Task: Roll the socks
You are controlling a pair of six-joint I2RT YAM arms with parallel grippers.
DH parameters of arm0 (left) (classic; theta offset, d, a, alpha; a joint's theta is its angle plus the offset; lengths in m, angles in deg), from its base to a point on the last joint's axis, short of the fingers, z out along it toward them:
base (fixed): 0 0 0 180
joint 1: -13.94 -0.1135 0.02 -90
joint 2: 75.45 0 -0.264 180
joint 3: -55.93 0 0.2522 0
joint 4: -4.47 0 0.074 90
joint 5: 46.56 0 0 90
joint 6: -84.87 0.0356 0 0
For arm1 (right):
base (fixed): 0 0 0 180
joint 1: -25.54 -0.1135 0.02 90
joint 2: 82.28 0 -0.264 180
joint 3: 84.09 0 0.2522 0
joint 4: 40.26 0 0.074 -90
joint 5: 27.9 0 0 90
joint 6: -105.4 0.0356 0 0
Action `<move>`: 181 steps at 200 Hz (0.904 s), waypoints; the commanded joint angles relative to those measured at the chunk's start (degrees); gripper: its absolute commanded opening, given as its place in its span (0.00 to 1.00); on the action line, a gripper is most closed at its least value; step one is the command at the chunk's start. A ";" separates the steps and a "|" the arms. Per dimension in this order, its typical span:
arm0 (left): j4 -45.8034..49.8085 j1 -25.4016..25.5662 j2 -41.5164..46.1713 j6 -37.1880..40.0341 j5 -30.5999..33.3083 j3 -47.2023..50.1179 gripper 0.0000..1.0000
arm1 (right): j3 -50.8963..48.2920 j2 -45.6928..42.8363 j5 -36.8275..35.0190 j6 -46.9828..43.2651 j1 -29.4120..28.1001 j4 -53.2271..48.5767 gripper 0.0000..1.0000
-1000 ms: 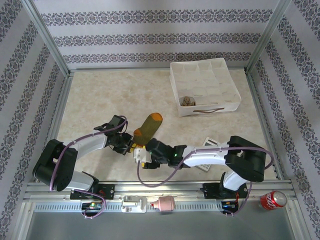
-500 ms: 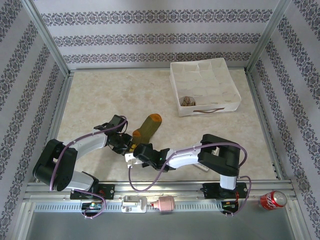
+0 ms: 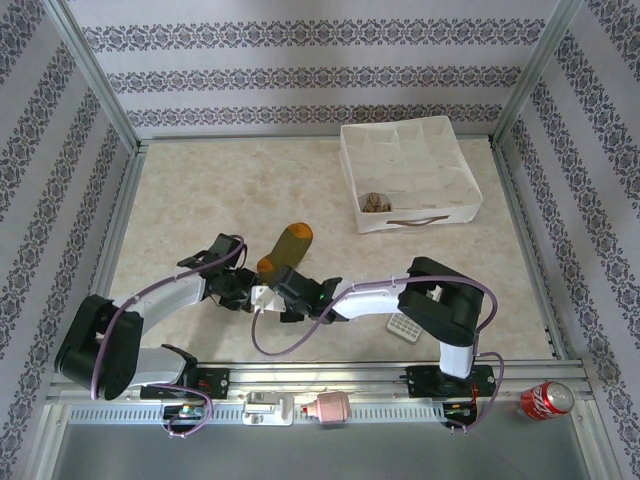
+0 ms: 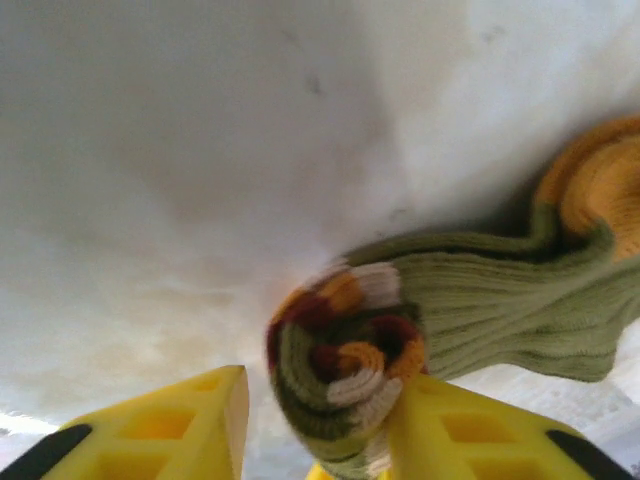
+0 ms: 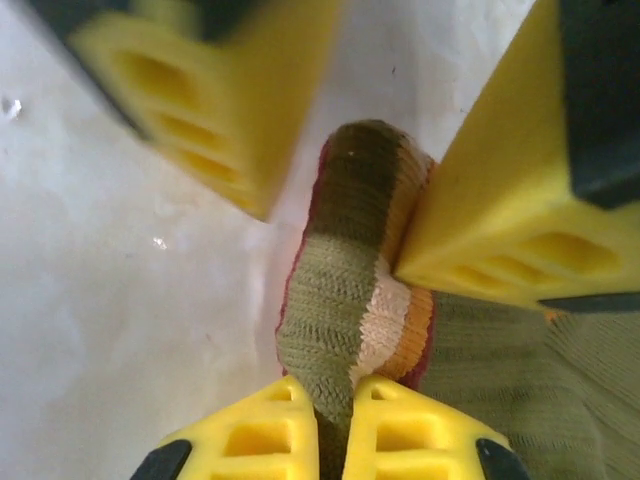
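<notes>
- The left gripper (image 3: 243,292) is partly open. The rolled end (image 4: 340,365) of the green sock (image 3: 282,252) sits between its yellow fingers (image 4: 170,430).
- In the left wrist view the roll presses against one finger, with a clear gap to the other.
- The right gripper (image 5: 332,392) faces the left one, tip to tip, across the roll. Its jaws are almost closed and pinch the outer layer of the roll between the tips.
- The striped cuff is wound into a tight spiral of orange, cream, dark red and green bands.
- The unrolled part of the sock lies flat on the table (image 3: 190,200). It runs away from both grippers to the orange toe at its far end.
- Well beyond the right gripper, toward the far right, stands a white box (image 3: 420,222) with compartments.
- A small brown rolled sock (image 3: 375,202) sits in one of the box's near compartments.
</notes>
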 commanded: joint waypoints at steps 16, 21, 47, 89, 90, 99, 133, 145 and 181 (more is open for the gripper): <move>0.05 -3.30 3.75 -3.88 -3.28 1.41 0.59 | 1.46 4.97 15.48 7.67 5.38 -18.13 0.00; -0.42 -3.60 3.95 -4.03 -3.38 1.44 0.61 | 1.96 5.29 16.45 7.87 5.87 -18.96 0.00; -1.94 -4.39 3.66 -3.87 -4.07 1.71 0.64 | 2.97 5.76 20.02 9.08 8.03 -20.18 0.00; -7.32 -4.39 5.43 -3.97 -3.54 3.42 0.65 | 4.61 6.28 29.55 13.51 12.25 -21.26 0.00; -7.49 -4.35 5.40 -3.96 -3.58 3.47 0.65 | 4.66 6.37 29.88 13.62 12.38 -21.28 0.00; -8.91 -4.19 5.55 -4.11 -3.81 3.81 0.65 | 5.22 6.89 32.37 15.05 13.44 -21.46 0.00; -14.57 -2.78 5.49 -4.56 -3.54 4.58 0.65 | 9.52 10.43 40.52 18.06 16.53 -26.53 0.00; -17.55 -1.90 5.19 -4.92 -3.27 5.06 0.64 | 10.17 11.37 42.99 19.88 17.72 -26.73 0.00; -19.56 -0.06 4.93 -5.60 -1.39 6.15 0.60 | 12.50 15.02 47.42 26.18 21.04 -28.37 0.00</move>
